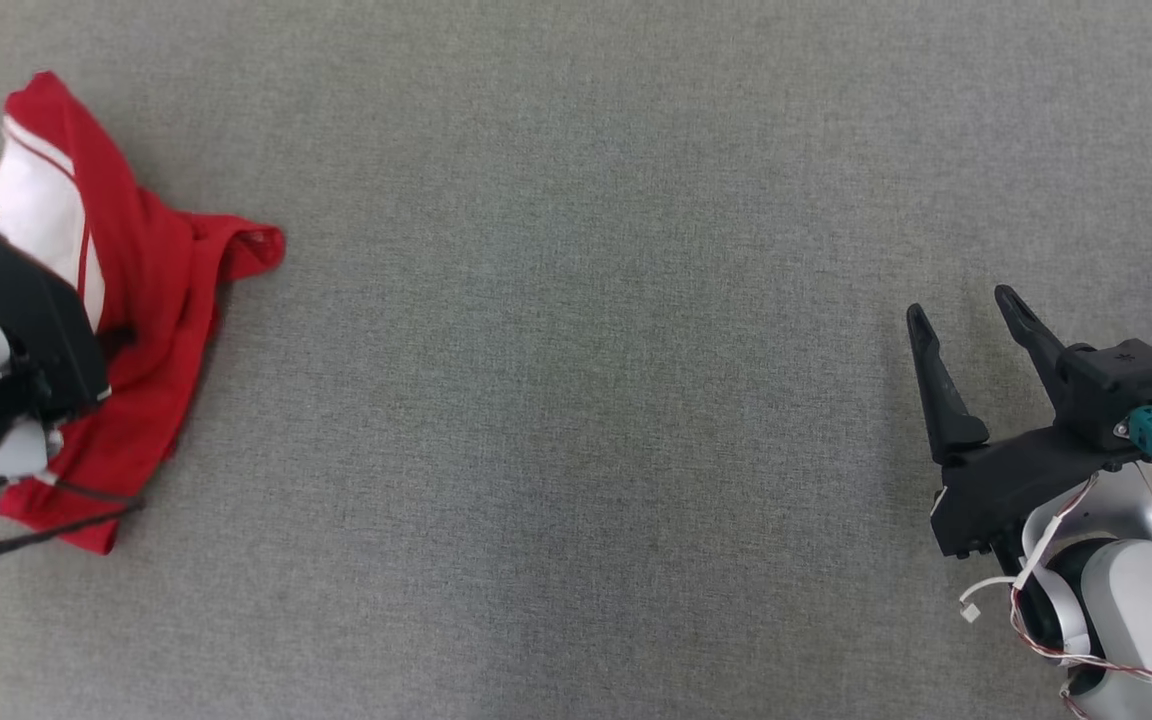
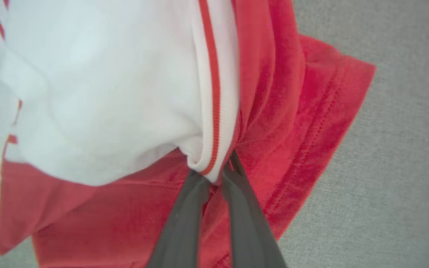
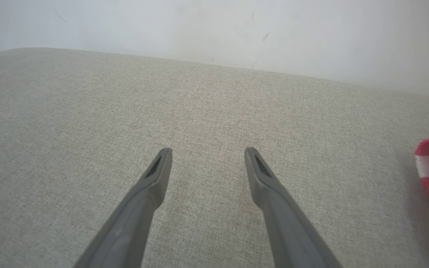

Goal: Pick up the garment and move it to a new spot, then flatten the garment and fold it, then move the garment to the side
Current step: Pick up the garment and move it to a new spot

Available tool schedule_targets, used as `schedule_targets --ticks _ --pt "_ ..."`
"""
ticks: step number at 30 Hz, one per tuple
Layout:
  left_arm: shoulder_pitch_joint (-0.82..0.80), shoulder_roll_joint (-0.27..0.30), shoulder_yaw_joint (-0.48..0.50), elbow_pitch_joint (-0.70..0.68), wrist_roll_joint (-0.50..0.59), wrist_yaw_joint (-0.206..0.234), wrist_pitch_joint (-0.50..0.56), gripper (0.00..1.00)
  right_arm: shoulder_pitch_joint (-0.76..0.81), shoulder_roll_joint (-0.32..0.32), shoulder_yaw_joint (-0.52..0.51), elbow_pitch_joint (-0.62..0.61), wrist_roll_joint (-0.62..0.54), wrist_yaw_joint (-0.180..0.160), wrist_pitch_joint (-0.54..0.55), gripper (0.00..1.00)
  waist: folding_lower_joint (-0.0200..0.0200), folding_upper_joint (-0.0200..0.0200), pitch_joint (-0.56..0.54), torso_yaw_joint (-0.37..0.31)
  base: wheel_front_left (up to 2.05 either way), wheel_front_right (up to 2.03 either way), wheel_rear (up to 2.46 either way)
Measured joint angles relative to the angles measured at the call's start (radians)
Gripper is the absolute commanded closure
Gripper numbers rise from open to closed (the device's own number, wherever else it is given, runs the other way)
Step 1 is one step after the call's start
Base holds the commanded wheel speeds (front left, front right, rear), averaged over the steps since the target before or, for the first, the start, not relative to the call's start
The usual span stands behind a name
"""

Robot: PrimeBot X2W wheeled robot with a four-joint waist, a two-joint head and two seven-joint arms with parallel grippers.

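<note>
The task looks barely begun. The left gripper (image 2: pixel 216 174) has its fingers pinched on a white, red-striped fold of the garment (image 1: pixel 166 300), which sits crumpled and not yet carried off. Moving, flattening, folding and setting aside are all left. The right gripper (image 1: pixel 960 302), fingers spread and empty, hovers well apart from the garment. Bare bench (image 1: pixel 576 400) between them offers wide room, though the bench's edge runs close behind the garment.

Indoor room, exact kind unclear: broad grey woven upholstered surface (image 3: pixel 88 111), rounded far edge; plain white wall (image 3: pixel 199 26), lightly scuffed, behind.
</note>
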Motion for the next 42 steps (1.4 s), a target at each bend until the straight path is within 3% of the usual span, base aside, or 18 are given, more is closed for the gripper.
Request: schedule_targets --ticks 11,23,32,42 --pt "-0.083 -0.039 -0.112 -0.133 -0.098 0.000 -0.071 1.00 -0.019 0.027 -0.004 0.072 0.010 0.000 -0.023 0.00 -0.0002 -0.0002 -0.063 0.004 0.00 0.00 0.00" --pt "0.037 -0.110 -0.353 -0.424 -0.261 0.000 -0.126 1.00 0.022 0.048 -0.026 0.126 0.054 0.002 -0.072 0.00 -0.0003 -0.0002 -0.174 -0.033 0.00 0.00 0.00" --pt "0.211 -0.198 -0.487 -0.539 -0.313 0.000 -0.208 1.00 0.063 0.058 -0.037 0.142 0.080 0.009 -0.100 0.00 -0.0003 -0.0003 -0.220 -0.084 0.00 0.00 0.00" --pt "0.251 -0.305 -0.561 -0.564 -0.306 0.000 -0.320 1.00 0.092 0.064 -0.043 0.139 0.088 0.010 -0.118 0.00 -0.0003 -0.0003 -0.237 -0.133 0.00 0.00 0.00"
